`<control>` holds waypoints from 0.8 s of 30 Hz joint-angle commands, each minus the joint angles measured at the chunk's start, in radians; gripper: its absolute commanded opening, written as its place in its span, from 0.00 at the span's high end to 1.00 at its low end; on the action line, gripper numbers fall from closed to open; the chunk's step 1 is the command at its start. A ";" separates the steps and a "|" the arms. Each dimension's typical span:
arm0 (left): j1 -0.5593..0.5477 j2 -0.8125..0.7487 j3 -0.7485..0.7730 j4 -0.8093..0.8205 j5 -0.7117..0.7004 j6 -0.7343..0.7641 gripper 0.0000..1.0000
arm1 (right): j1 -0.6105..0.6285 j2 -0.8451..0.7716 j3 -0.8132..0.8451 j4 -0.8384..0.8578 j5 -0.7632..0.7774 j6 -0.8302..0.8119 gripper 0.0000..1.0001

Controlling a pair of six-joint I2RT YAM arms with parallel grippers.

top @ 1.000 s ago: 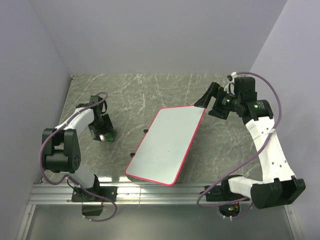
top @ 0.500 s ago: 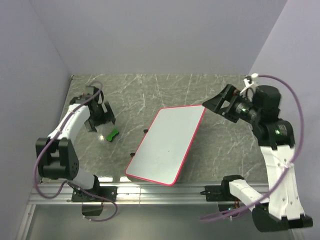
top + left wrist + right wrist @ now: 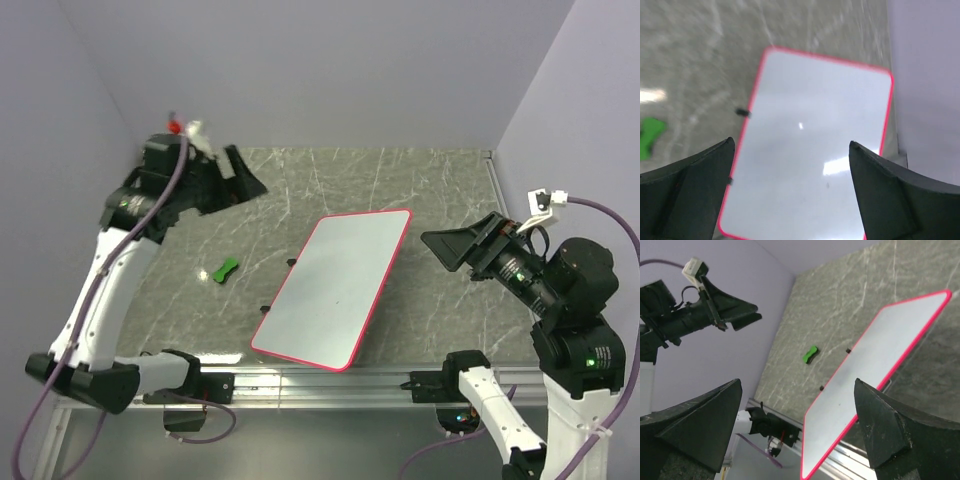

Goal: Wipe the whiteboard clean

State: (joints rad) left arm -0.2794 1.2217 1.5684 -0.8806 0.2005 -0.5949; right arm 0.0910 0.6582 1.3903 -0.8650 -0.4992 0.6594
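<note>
The whiteboard, white with a red-pink rim, stands propped at a slant at the middle of the marble table; it also fills the left wrist view and shows in the right wrist view. Its surface looks white, with only a tiny speck. A small green eraser lies loose on the table left of the board. My left gripper is raised high at the back left, open and empty. My right gripper hangs raised to the right of the board, open and empty.
Purple walls close in the table at the back and on both sides. A metal rail runs along the near edge. Two small black clips sit on the board's left rim.
The left gripper opened, left the green eraser on the table and rose up and back. The right arm drew back from the board's top corner toward the right and near side.
</note>
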 commanded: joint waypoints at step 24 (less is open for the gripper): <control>-0.179 -0.142 -0.047 -0.300 0.045 -0.105 0.01 | 0.065 -0.095 -0.123 -0.100 -0.095 0.029 0.00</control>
State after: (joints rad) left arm -0.4454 1.1038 1.5196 -1.1564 0.2722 -0.6781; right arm 0.1463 0.5709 1.2812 -0.9779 -0.5632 0.6830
